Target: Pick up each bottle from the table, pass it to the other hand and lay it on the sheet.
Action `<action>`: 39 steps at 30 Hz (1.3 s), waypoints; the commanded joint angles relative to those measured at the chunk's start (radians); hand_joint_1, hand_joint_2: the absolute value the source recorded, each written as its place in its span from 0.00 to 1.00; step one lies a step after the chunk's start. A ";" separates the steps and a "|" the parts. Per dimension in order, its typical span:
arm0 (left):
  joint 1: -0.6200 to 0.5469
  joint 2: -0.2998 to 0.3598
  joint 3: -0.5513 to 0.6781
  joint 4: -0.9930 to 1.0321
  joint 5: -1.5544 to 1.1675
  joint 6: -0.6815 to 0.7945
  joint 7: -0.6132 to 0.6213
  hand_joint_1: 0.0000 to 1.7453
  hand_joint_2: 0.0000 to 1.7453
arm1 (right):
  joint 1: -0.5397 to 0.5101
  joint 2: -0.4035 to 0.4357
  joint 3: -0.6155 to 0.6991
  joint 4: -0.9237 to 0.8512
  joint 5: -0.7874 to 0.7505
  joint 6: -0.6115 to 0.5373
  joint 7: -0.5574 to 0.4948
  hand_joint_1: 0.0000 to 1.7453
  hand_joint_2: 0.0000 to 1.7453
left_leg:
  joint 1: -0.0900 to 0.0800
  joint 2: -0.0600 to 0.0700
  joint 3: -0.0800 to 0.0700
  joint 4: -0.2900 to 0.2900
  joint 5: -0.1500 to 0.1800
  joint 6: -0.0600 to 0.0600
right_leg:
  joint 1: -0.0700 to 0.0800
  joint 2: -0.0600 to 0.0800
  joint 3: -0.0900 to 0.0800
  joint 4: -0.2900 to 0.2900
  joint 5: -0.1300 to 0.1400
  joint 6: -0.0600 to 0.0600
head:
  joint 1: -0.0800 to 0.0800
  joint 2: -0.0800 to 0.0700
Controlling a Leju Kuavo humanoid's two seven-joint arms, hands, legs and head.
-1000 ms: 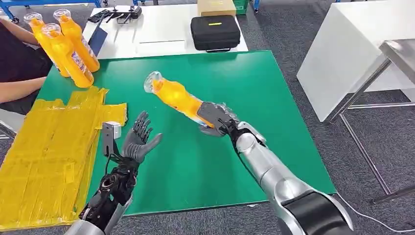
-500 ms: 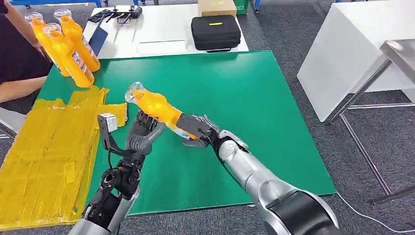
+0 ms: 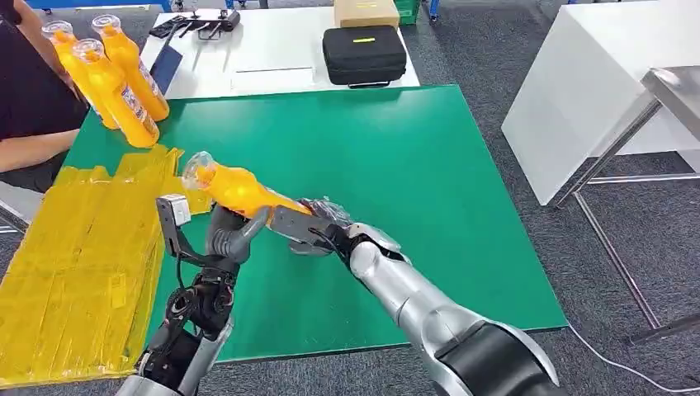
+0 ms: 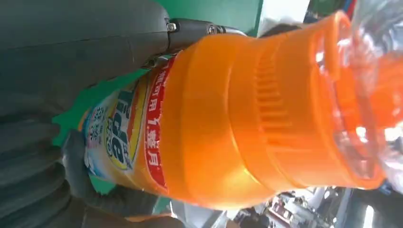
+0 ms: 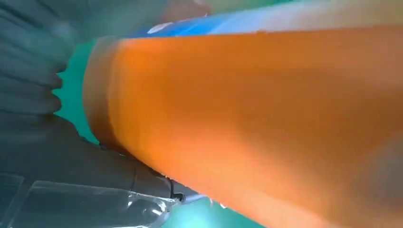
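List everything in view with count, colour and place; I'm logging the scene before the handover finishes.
Held bottle: one, orange, clear cap, in the air above the green table's left part.
Standing bottles: three, orange, green table's far left corner.
Sheet: one, yellow, left of the table.
Green table: one, centre.
Black case: one, on the white table behind.
White table: one, behind the green one.
Cardboard box: one, tan, behind the case.
Person: one, dark top, far left.
Right robot hand: grey, grips the bottle's base.
Left robot hand: grey, against the bottle's middle.
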 commanded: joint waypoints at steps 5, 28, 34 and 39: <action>-0.058 0.016 -0.038 0.056 -0.025 0.032 0.013 0.00 1.00 | 0.021 0.042 0.183 -0.026 0.065 -0.001 0.016 1.00 1.00 | 0.002 -0.002 0.005 -0.001 -0.002 -0.001 | 0.002 -0.003 0.005 -0.001 -0.003 -0.001 | 0.000 0.000; -0.042 0.006 0.031 0.051 0.010 -0.001 -0.022 1.00 1.00 | 0.045 0.025 0.241 -0.037 0.027 0.015 0.026 1.00 1.00 | 0.003 -0.002 0.007 -0.001 -0.003 -0.002 | 0.003 -0.004 0.008 -0.002 -0.004 -0.002 | 0.000 0.000; -0.041 0.000 0.031 0.044 0.030 -0.025 -0.021 1.00 1.00 | 0.033 0.014 0.224 -0.026 0.015 0.002 0.033 1.00 1.00 | 0.002 -0.003 0.003 0.000 -0.001 -0.001 | 0.002 -0.004 0.004 -0.001 -0.002 -0.001 | 0.000 0.000; -0.055 0.022 0.052 0.016 -0.013 0.043 -0.061 1.00 1.00 | 0.014 -0.020 0.106 -0.045 -0.112 0.013 -0.023 0.00 0.00 | 0.001 -0.002 0.000 0.000 0.000 -0.001 | 0.001 -0.003 0.000 0.000 -0.001 -0.001 | 0.000 0.000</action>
